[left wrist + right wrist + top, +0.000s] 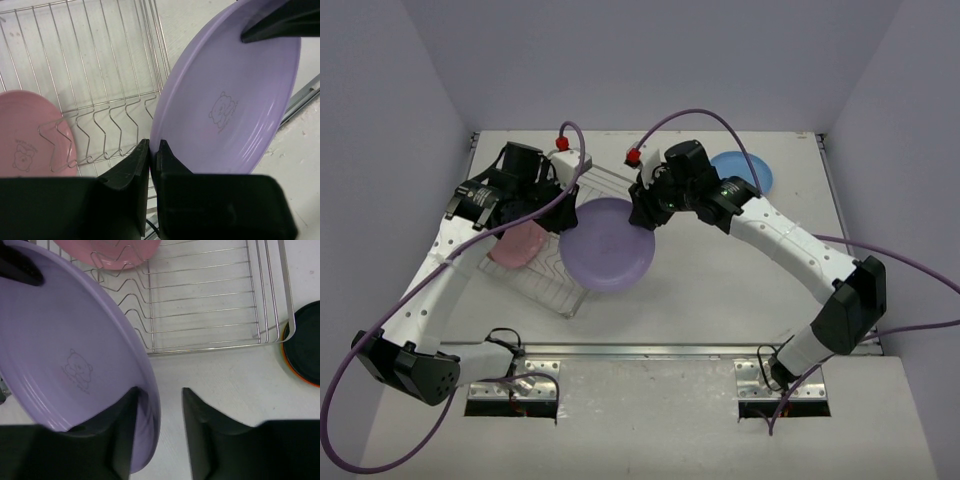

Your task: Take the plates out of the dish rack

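- left claw (151, 147): jaws nearly together, pinching the rim of the lavender plate (225, 100) at its left edge. Plate sits just right of the fingers and is tilted up.
- pink plate (20, 135): lying in the dish rack (100, 75) on the left side, leaning on the zigzag base wires. Smooth, glossy, faint bear outline on its face.
- dish rack: thin silver wire, straight parallel bars, zigzag dividers. It sits flat on the white counter (225, 380).
- lavender plate: round, shallow, raised lip, same bear outline at the centre. It's held over the rack's right edge, between the two claws.
- right claw (159, 392): jaws partly apart and straddling the plate's rim. One finger is against the plate's inner face; the outer finger stands clear of the rim.
- blue plate (745, 170): flat on the counter, behind the right arm.
- black plate (305, 345): stacked on an orange plate (299, 375), just outside the rack's corner.
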Robot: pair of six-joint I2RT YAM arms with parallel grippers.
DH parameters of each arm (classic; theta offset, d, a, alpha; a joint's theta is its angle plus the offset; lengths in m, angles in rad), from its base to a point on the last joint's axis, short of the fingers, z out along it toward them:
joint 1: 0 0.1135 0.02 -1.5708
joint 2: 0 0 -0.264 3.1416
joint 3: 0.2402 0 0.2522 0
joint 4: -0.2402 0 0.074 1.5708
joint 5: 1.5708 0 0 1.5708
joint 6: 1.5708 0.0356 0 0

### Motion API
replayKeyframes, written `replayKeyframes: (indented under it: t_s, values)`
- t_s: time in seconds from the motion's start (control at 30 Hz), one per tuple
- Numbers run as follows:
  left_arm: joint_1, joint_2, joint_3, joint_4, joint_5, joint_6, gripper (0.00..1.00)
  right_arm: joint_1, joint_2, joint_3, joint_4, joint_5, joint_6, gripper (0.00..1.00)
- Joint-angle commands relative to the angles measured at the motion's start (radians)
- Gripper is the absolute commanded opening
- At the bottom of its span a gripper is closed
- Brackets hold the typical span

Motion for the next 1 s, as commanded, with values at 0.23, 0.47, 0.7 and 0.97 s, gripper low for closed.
replayKeyframes:
  t_s: [0.23, 0.47, 0.7, 0.97]
  values:
    - [-0.002, -0.013, -0.004, 0.057, 0.002, -0.031, 0.54, -0.026, -0.046, -0.021, 0.043, 0.123, -0.036, 0.0]
    - [0.067, -0.037, 0.043, 0.119, -0.272, -0.081, 0.95, -0.341, -0.008, -0.025, 0.036, 0.035, 0.122, 0.0]
    - [0.091, -0.062, 0.06, 0.158, -0.367, -0.109, 1.0, -0.698, 0.195, 0.08, -0.002, -0.038, 0.363, 0.0]
    - [0.113, -0.05, 0.035, 0.159, -0.354, -0.12, 1.0, -0.868, 0.417, 0.265, -0.017, -0.016, 0.493, 0.0]
